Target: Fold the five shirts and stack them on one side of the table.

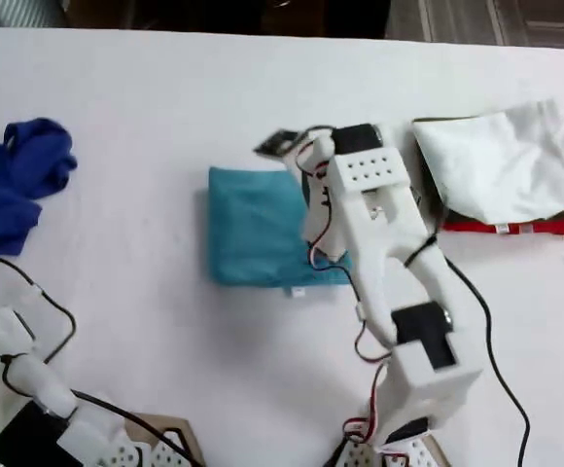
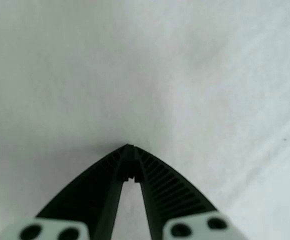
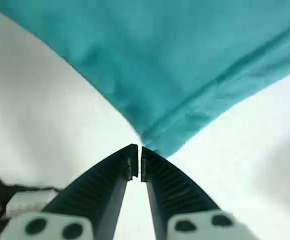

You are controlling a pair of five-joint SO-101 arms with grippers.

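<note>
shirts 5: blue (image 1: 15, 180), teal (image 1: 253, 229), white (image 1: 501, 161), dark, red (image 1: 515, 226) | arms (image 1: 399, 282) 2 | table (image 1: 165, 97) 1

Right arm (image 1: 370, 185) covers the teal shirt (image 1: 253, 233) along its right side; red shirt (image 1: 515, 226) mostly buried under the white one (image 1: 501, 165); blue shirt (image 1: 15, 180) clipped at the frame's left edge.

You're at what looks like a robotics lab bench, not a home. It's a plain white table (image 1: 146, 107) w/ two white plastic arms, one centre-right (image 1: 399, 292) and one lower left (image 1: 29, 379). Exposed red wires (image 1: 371, 394) & a loose black cable (image 1: 493, 350) trail off them. Plywood base plates (image 1: 187, 435) sit at the bottom edge, and dark floor (image 1: 263, 15) runs along the top of the frame.
</note>
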